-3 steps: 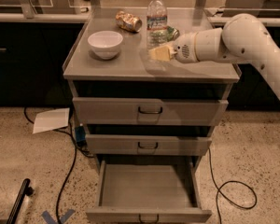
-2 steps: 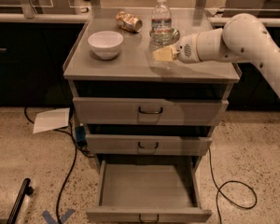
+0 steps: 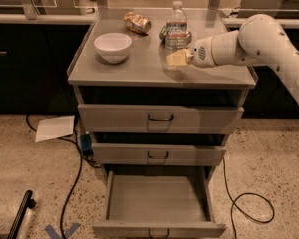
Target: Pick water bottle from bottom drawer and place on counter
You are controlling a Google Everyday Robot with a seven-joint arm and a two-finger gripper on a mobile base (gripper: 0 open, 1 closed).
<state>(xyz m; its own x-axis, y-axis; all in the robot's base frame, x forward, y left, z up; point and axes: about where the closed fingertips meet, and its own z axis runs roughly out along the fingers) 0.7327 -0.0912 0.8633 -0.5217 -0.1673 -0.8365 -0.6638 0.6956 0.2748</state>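
Seeing the small clear plastic water bottle [image 3: 176,26] with a white cap standing upright on the flat grey metal tabletop [image 3: 139,68] of the drawer cabinet, just right of its centre. Our two-finger gripper [image 3: 178,59] on the white arm [image 3: 249,41] sits low at the bottle's base, reaching in from the right. Jaws open or closed: we cannot tell. The wide shallow grey bottom drawer [image 3: 158,198] stands pulled out. A white round bowl [image 3: 112,46] sits left of the bottle. A tan-and-orange can [image 3: 137,23] lies on its side further back, and a green can [image 3: 163,34] is just behind the bottle.
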